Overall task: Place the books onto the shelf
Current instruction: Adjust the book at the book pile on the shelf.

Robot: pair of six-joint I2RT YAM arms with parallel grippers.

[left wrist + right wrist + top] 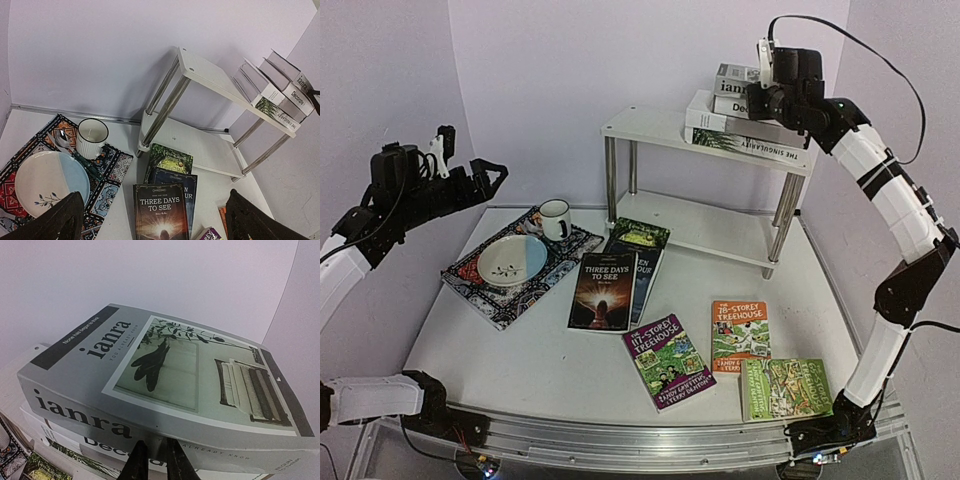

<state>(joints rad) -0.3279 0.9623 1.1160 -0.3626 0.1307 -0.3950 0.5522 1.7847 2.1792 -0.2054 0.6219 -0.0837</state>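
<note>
Rail (620, 440) of ribbed aluminium runs along the near edge of the white surface (520, 370), where both arm bases are bolted. Just beyond it, at the near right corner, I see a green Treehouse paperback (785, 388). The orange 78-Storey Treehouse (740, 335) touches its far edge, and the purple 117-Storey Treehouse (669, 360) lies just beside them toward the middle.

Mid-surface, Three Days to See (604, 291) overlaps a blue novel (646, 283), with a green-covered book (641, 236) behind those. Toward the left edge a patterned mat (485, 300) carries a plate (512, 259) and a white mug (555, 219). My left gripper (492, 175) hangs above that edge, spread wide and holding nothing.

At the far right stands the shelf (650, 128). The right end of its top board carries three stacked hardbacks: The Singularity (760, 148), Decorate (730, 107), and the grey ianra (160, 370) on top. My right gripper (156, 460) sits at the ianra's spine, fingers almost pressed together with nothing between them. I cannot tell whether they touch it.

Pale lilac walls (520, 60) close in the left, far and right sides.
</note>
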